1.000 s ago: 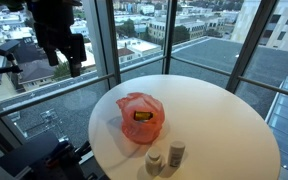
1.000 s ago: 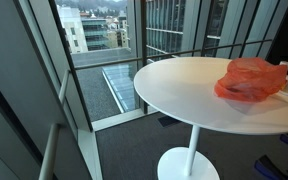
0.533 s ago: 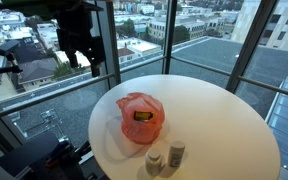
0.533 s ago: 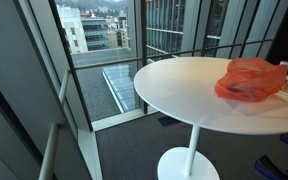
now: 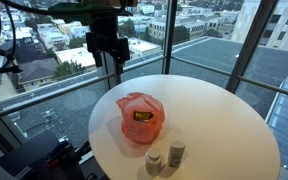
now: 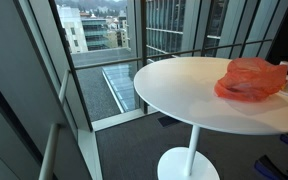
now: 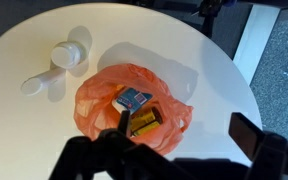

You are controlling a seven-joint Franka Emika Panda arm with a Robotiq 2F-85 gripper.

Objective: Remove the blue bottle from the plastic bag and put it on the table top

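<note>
At the left of the scene, high over the left side of the table top [image 5: 219, 115] in an exterior view, the gripper [image 5: 108, 58] hangs in the air. Its jaws are spread wide with nothing between them, and it is well apart from every object. Right of it and lower, the plastic bag [image 5: 141, 117] lies crumpled on the left half of the round white surface, orange-red and translucent. The wrist view looks down onto the bag. There the blue bottle [image 7: 134, 98] shows through the open mouth as a light-blue and whitish shape, inside the bag and just beside a dark and yellow pack [image 7: 146, 125]. Lettering on both is too blurred to read. Right of the bag and nearer, close to the near rim, a whitish jar [image 5: 154, 161] stands upright just beside the bag. A second whitish jar [image 5: 176, 153] stands at its right. Any markings on the two are too small to make out.
</note>
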